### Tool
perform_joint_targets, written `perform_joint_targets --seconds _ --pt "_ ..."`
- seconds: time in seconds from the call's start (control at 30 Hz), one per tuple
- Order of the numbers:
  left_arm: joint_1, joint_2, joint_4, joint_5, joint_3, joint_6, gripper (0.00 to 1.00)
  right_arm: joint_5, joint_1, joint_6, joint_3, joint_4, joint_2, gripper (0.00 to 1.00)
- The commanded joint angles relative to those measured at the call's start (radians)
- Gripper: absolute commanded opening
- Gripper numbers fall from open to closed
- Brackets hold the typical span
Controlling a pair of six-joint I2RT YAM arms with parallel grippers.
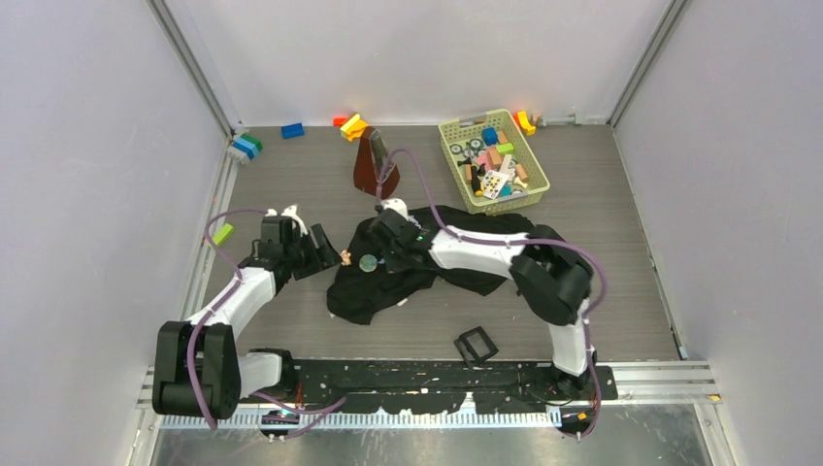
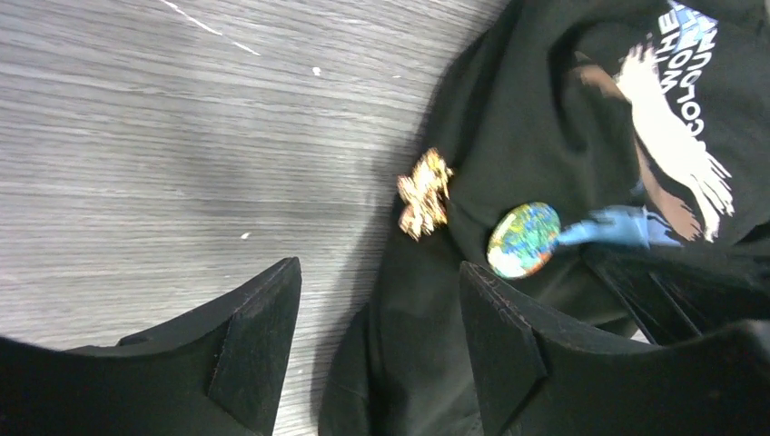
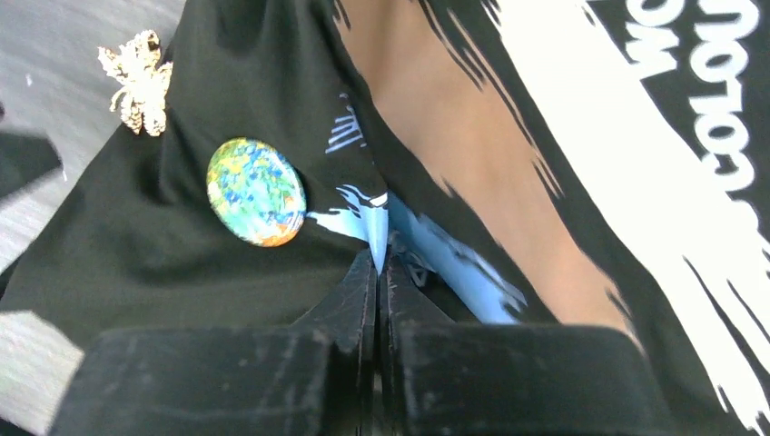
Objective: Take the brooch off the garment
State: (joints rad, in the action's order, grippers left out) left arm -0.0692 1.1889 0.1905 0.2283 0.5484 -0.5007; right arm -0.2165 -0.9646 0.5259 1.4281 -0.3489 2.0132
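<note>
A black printed garment (image 1: pixel 361 293) lies crumpled mid-table. A small gold brooch (image 1: pixel 345 257) sits at its left edge, next to a round multicoloured badge (image 1: pixel 368 262). My left gripper (image 1: pixel 324 254) is open and empty; in its wrist view its jaws (image 2: pixel 380 268) straddle the garment's edge (image 2: pixel 508 118), just short of the gold brooch (image 2: pixel 424 193) and the badge (image 2: pixel 524 239). My right gripper (image 1: pixel 385 254) is shut on a pinched fold of garment (image 3: pixel 136 245) at the blue print (image 3: pixel 377 259), right of the badge (image 3: pixel 255 191) and the brooch (image 3: pixel 138 80).
A green basket (image 1: pixel 537 165) of small items stands back right. A brown upright object (image 1: pixel 372 163) stands behind the garment. Coloured blocks (image 1: pixel 353 126) lie along the back wall and a green one (image 1: pixel 224 233) at the left. A black square frame (image 1: pixel 476 345) lies near the front.
</note>
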Motion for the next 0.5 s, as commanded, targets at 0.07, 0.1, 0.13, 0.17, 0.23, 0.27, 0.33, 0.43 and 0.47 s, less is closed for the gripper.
perform_joint_targets --seconds 0.07,0.1,0.13,0.17,0.23,0.27,0.33,0.43,0.47 --pt "0.006 0.041 -0.135 0.137 -0.012 -0.021 0.68 -0.067 0.0 0.007 -0.311 0.147 -0.322 0.0" --pt "0.006 0.051 -0.149 0.162 -0.014 -0.022 0.68 -0.059 0.0 0.004 -0.362 0.167 -0.355 0.0" --pt "0.006 0.062 -0.173 0.194 -0.018 -0.021 0.68 -0.044 0.0 0.002 -0.401 0.182 -0.368 0.0" --pt "0.006 0.072 -0.209 0.23 -0.021 -0.023 0.68 -0.041 0.0 0.001 -0.415 0.184 -0.382 0.0" --pt "0.003 0.102 -0.261 0.328 -0.026 -0.03 0.67 -0.043 0.0 0.001 -0.439 0.178 -0.386 0.0" --pt "-0.004 0.115 -0.286 0.36 -0.025 -0.032 0.67 -0.044 0.0 0.002 -0.444 0.169 -0.385 0.0" --pt "-0.033 0.142 -0.316 0.395 -0.02 -0.031 0.64 -0.044 0.0 0.007 -0.451 0.165 -0.39 0.0" --pt "-0.107 0.185 -0.313 0.401 0.008 -0.01 0.56 -0.053 0.0 0.013 -0.46 0.171 -0.406 0.01" --pt "-0.123 0.196 -0.307 0.399 0.019 -0.005 0.52 -0.055 0.0 0.012 -0.46 0.172 -0.413 0.01"
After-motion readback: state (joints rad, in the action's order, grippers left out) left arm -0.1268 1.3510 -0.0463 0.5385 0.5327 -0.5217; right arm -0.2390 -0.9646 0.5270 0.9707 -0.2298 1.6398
